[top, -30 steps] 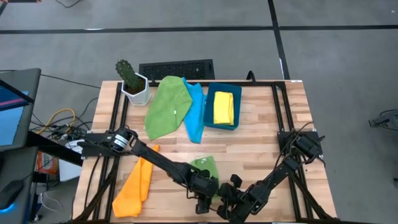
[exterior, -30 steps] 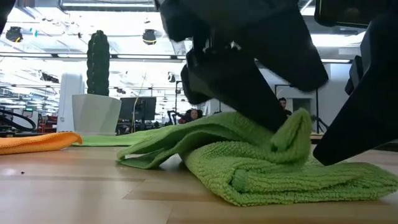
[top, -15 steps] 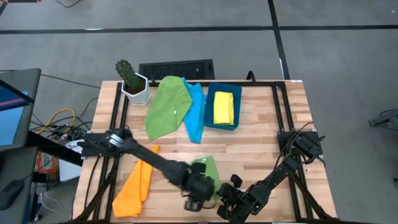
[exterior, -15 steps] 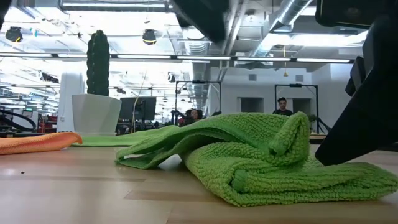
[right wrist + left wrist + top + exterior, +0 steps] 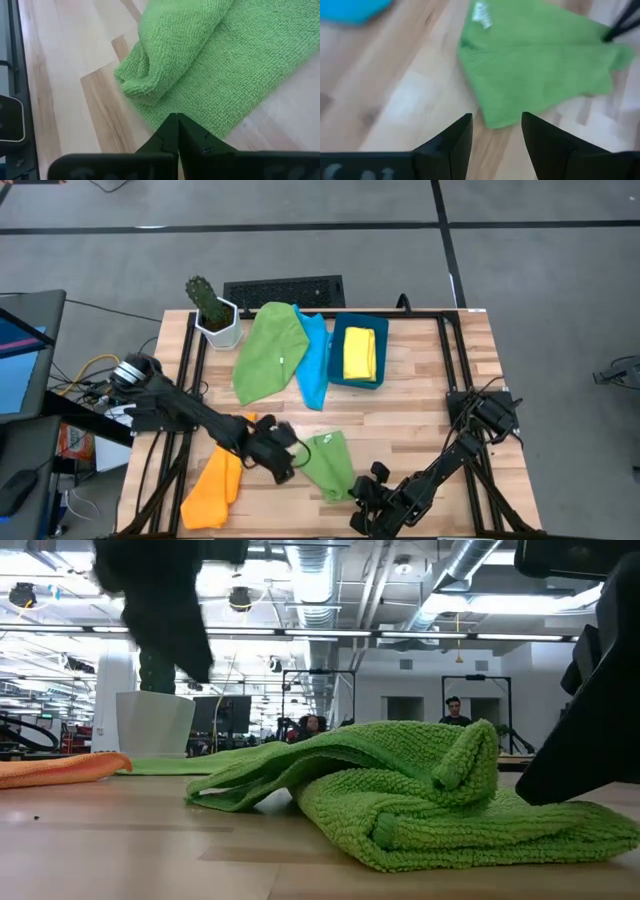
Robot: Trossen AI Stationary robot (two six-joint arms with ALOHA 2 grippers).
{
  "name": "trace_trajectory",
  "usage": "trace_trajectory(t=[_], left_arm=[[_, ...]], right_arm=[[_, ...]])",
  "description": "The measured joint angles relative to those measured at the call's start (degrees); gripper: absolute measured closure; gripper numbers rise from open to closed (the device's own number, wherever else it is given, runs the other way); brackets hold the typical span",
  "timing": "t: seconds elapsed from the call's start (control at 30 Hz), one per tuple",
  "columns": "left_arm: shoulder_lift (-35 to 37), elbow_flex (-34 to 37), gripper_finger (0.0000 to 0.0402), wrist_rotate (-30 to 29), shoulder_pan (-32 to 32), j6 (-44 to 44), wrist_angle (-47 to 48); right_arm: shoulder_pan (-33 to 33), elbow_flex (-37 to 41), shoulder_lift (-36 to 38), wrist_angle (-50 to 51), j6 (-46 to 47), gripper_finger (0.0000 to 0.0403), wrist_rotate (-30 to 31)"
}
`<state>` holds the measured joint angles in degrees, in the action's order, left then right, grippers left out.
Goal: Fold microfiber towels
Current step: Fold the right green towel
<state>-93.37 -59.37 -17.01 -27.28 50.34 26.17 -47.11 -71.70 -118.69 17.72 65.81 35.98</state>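
Jaws of the left gripper (image 5: pixel 283 460) are seen apart w/ nothing between them; in the left wrist view both dark fingers (image 5: pixel 454 142) stand w/ bare table showing in the gap. Jaws of the right gripper (image 5: pixel 176 131) are pressed together, tips meeting at the edge of the small green towel (image 5: pixel 330 460); whether any cloth is pinched can't be told.

Landmark used: small green towel, lying part-folded and bunched on the wooden table (image 5: pixel 420 395), toward the front edge, approx. mid-width. In the low view it is shown as a thick rumpled heap (image 5: pixel 420 790) w/ one fold rolled over itself.

- Left gripper: held just beside the towel, on its left, above the table, not touching it.
- Right gripper: at the towel's front-right corner, low over the table.
- Orange towel (image 5: pixel 215 480): left of the green one, lying long and crumpled, partly under the left arm.
- Large green towel (image 5: pixel 268 352): behind it, spread flat; light blue towel (image 5: pixel 314 360) is tucked against that one's right side.
- Blue bin (image 5: pixel 360 377): behind and slightly right, w/ a folded yellow towel (image 5: pixel 359 352) inside.
- Potted cactus (image 5: pixel 212 312) in a white pot: far back-left. Black keyboard (image 5: pixel 284 290): at the back edge, behind the large green towel.
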Motion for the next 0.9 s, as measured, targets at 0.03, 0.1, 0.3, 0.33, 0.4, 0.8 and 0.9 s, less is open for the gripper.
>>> trace_trajectory(t=[0.03,0.1,0.3,0.33,0.4,0.8,0.9], left_arm=[[0.74,3.24,0.0238,0.78,0.42,1.65,-3.82],[0.88,8.45,0.0238,3.33,1.25,3.24,-11.75],[-1.43,12.86,0.0238,4.68,1.38,2.9,-23.11],[-2.06,12.68,0.0238,4.31,1.4,2.32,-22.62],[-3.82,12.09,0.0238,4.09,1.44,1.28,-23.23],[-7.8,12.05,0.0255,5.14,1.27,-0.19,-25.12],[-8.76,12.06,0.0298,5.36,1.3,-0.26,-26.15]], right_arm=[[0.05,0.0,0.0,-0.09,0.08,0.0375,0.0],[0.11,0.0,0.0,-0.13,0.4,0.0377,-0.01],[0.55,0.02,-0.02,-0.19,1.58,0.0381,-0.01],[0.74,0.02,-0.02,-0.15,1.71,0.038,-0.02],[0.76,0.02,-0.02,-0.15,1.71,0.0377,-0.06],[1.59,0.02,-0.02,-0.15,1.87,0.0381,-0.23],[1.61,0.02,-0.02,-0.03,1.85,0.0379,-0.21]])
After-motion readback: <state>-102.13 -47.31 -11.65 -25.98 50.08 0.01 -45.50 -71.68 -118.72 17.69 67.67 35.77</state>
